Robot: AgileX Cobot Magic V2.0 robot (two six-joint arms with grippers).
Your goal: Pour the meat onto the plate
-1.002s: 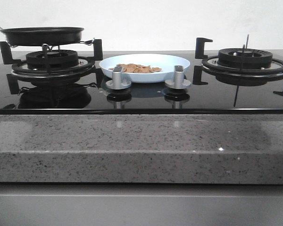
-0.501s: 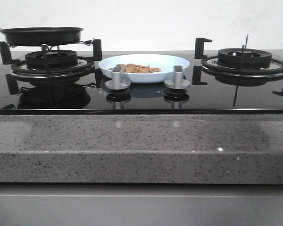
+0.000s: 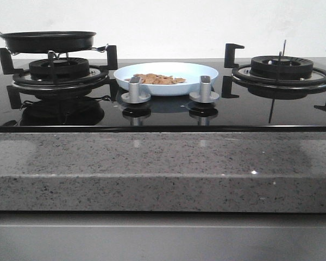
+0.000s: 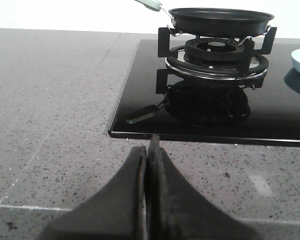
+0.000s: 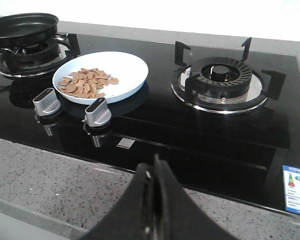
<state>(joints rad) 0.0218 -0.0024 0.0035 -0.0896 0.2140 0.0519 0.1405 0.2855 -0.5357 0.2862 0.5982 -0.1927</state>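
Only writing we can spot is a small blue-and-white energy-rating sticker on the near right corner of the glossy black glass cooktop, with coloured bars on it, but the print is too tiny for us to read. No brand name visible anywhere.

Both arms sit low over the speckled grey stone countertop, in front of the hob. We see the left gripper from its wrist camera with its two dark fingers pressed flat together, clenched on nothing, pointing toward the left burner. The right gripper is the same deal: fingers closed tight against each other, empty, aimed at the middle of the hob. Neither shows up in the front view.

The heap of small flat light-brown meat pieces lies in the wide, shallow pale-blue round plate, mostly on the side nearer the left burner. The plate rests on the glass between the two burners, just behind the two silver control knobs.

The black frying pan with a pale green handle sits level on the left burner's black pot supports. The right round black burner has nothing on it.
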